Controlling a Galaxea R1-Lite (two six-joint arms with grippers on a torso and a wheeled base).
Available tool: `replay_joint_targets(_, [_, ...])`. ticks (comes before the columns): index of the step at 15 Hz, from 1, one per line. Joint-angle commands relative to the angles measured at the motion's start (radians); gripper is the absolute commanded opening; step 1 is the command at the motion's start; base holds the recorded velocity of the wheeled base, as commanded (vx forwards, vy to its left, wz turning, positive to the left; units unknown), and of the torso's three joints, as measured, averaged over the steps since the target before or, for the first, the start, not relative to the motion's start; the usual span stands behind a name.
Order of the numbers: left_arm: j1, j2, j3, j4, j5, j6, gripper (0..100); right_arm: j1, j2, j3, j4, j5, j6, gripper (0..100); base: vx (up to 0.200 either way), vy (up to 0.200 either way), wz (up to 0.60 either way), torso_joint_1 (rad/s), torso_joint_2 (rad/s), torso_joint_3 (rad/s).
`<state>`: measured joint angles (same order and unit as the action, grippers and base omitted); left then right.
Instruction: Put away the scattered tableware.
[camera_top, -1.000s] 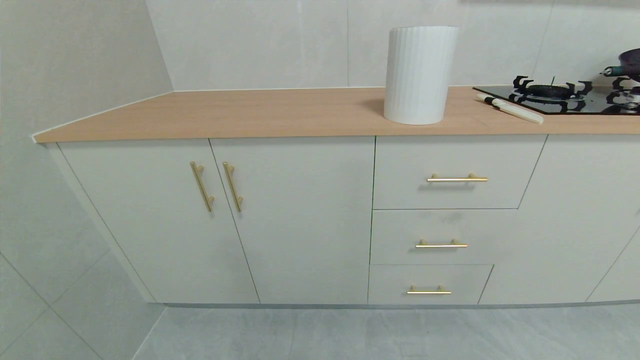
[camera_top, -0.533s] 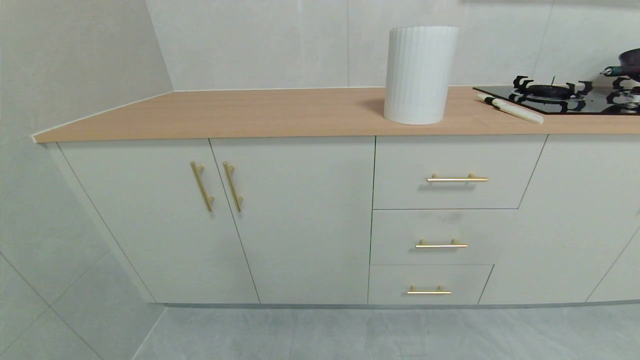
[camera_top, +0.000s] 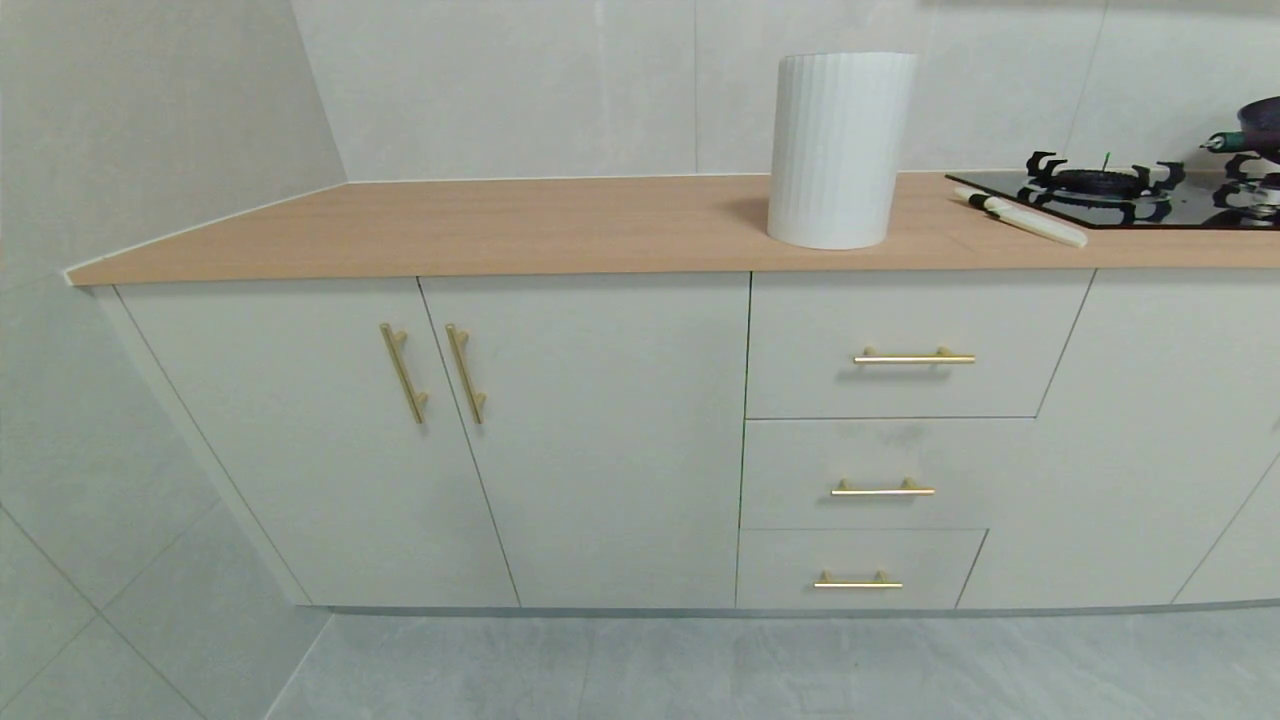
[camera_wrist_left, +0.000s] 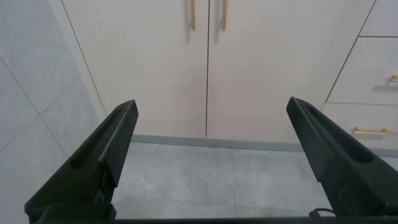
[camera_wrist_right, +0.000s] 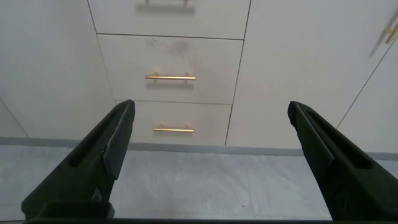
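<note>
Both the left hand (camera_wrist_left: 211, 109) and the right hand (camera_wrist_right: 211, 107) hang wide open and empty, low before the cabinet fronts (camera_top: 600, 430), so the white knife (camera_top: 1022, 219), lying slantwise on the tabletop (camera_top: 500, 225) beside the hob (camera_top: 1100, 185), sits well above both hands and is probably nearer the right hand.

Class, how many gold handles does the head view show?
5: left door handle, right door handle, top drawer handle, middle drawer handle, bottom drawer handle. Others may sit offscreen.
</note>
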<state>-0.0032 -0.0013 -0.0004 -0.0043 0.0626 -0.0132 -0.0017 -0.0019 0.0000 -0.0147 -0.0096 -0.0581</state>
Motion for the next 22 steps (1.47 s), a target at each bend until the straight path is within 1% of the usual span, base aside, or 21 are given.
replay_joint_targets(1, [0.0,0.001,0.0,0.0,0.0,0.001,100,0.0,0.003,0.0,-0.001,0.002,-0.011,100,0.0,0.0,0.0,0.0,0.0,0.0])
replay_joint_targets(3, [0.0,0.001,0.0,0.0,0.0,0.002,100,0.0,0.003,0.0,-0.001,0.028,-0.032,100,0.0,0.0,0.0,0.0,0.0,0.0])
replay_joint_targets(6, [0.0,0.001,0.0,0.0,-0.001,0.002,100,0.0,0.003,0.0,-0.001,0.031,-0.032,100,0.0,0.0,0.0,0.0,0.0,0.0])
replay_joint_targets(22, [0.0,0.001,0.0,0.0,-0.001,0.001,100,0.0,0.003,0.0,-0.001,0.042,-0.023,100,0.2,0.0,0.0,0.004,0.0,0.001])
